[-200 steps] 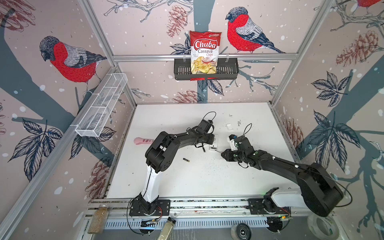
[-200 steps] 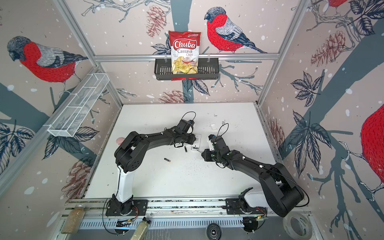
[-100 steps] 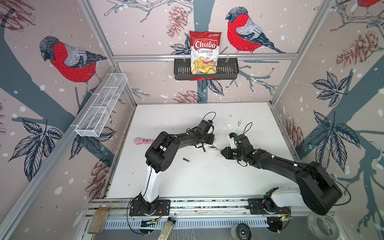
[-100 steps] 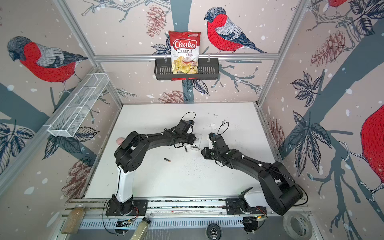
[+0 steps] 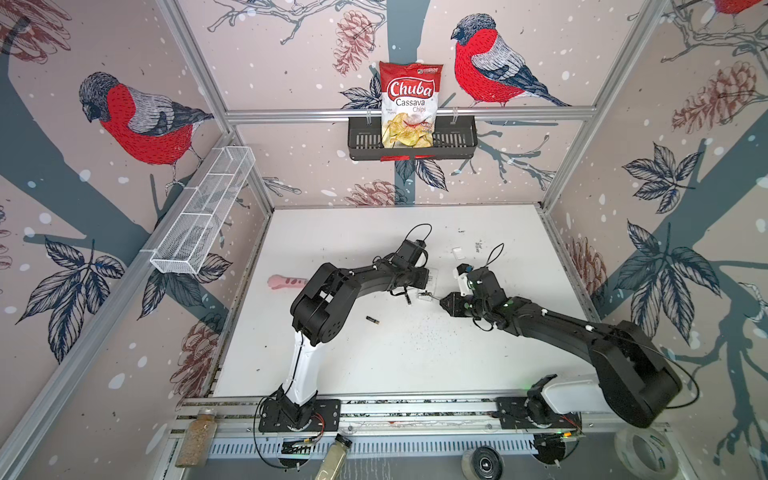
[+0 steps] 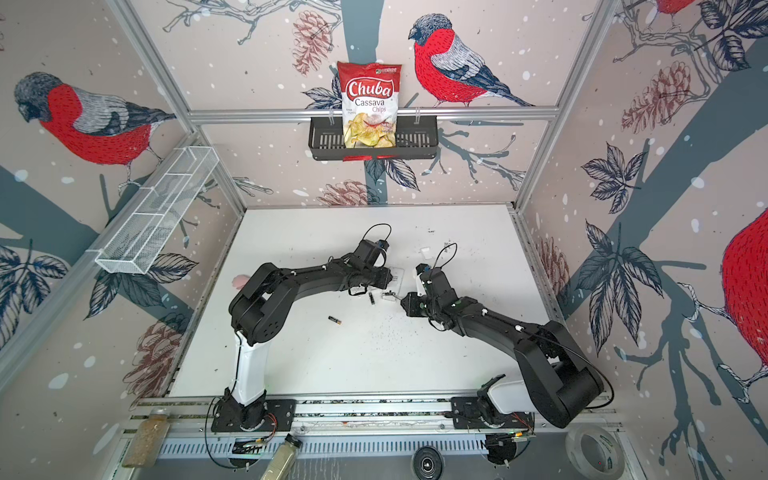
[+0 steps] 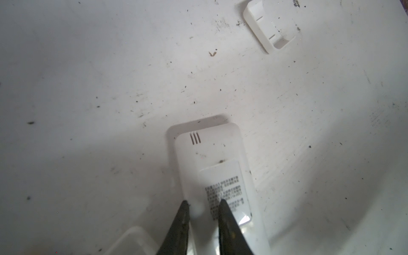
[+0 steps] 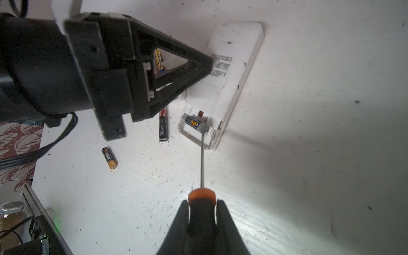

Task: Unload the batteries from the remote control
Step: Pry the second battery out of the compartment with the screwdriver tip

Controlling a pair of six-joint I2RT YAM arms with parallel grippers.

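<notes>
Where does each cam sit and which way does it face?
Both top views: high over the front rail, facing down and back at the table; left arm, right arm whole.
Left wrist: on left arm, facing along its jaws at the remote; jaw tips show.
Right wrist: on right arm, facing along the screwdriver at the battery bay; own jaws, left jaws show.
Shared: remote in both wrist views.

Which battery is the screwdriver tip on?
The battery in the remote's open compartment; the screwdriver tip meets its end. Two others lie loose on the table: one beside the remote, one farther off.
</notes>
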